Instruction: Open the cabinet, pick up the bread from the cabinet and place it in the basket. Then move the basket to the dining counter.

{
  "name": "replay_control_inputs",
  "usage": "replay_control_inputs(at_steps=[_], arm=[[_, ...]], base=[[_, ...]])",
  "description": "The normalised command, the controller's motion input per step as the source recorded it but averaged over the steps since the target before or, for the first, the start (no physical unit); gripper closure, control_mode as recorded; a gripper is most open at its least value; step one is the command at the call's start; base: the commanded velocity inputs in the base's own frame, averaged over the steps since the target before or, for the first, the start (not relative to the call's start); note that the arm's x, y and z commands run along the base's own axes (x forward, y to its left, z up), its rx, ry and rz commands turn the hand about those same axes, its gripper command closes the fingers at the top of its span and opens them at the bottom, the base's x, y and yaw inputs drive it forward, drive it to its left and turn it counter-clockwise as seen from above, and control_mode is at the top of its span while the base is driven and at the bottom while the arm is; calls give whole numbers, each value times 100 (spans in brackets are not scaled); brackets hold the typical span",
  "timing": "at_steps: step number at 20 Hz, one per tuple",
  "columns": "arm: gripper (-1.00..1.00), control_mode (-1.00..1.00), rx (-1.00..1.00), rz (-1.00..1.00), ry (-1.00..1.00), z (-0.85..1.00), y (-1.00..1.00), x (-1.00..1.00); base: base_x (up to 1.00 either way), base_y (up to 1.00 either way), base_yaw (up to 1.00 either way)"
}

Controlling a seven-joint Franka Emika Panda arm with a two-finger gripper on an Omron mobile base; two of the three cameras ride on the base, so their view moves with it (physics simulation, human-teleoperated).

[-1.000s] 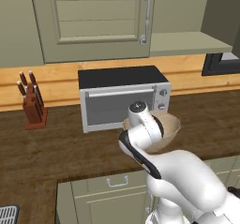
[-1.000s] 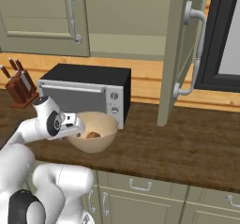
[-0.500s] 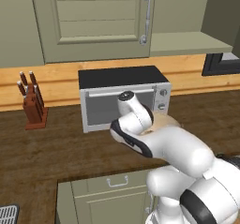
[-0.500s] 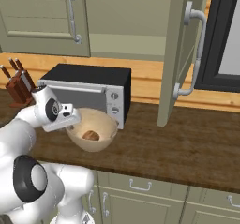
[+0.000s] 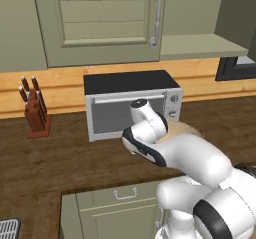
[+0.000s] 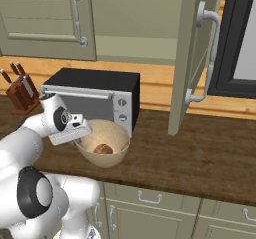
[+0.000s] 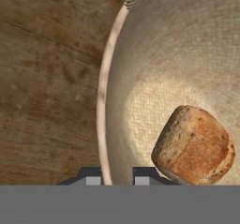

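Bread [image 7: 193, 145]: golden-brown crusty chunk inside tan woven basket [image 7: 187, 54]; end effector [image 7: 117, 176] clamped on basket rim.

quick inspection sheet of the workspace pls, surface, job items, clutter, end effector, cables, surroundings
surface: dark wood counter, over green drawer fronts
job's things: bread lies inside the basket; the basket stands on the counter in front of the microwave; cabinet door hangs open
clutter: knife block left of the microwave
grippers: end effector is at the basket's near rim, one fingertip inside the wall and one outside, closed on it
cables: nothing seen
surroundings: closed wall cupboard above the microwave, dark window at right
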Motion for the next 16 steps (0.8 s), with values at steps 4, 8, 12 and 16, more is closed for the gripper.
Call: replay_control_inputs(at_steps=[4,8,12,16], arm=[[100,-100,-5,22,-3,52,0,-62],[100,-100,-12,20,-7,70,1,-70],[100,-100,-10,16,-2,81,0,-59],[100,-100,-6,6,0,100,3,-53]], base=[[0,0,0],[0,0,0],[0,0,0],[0,0,0]])
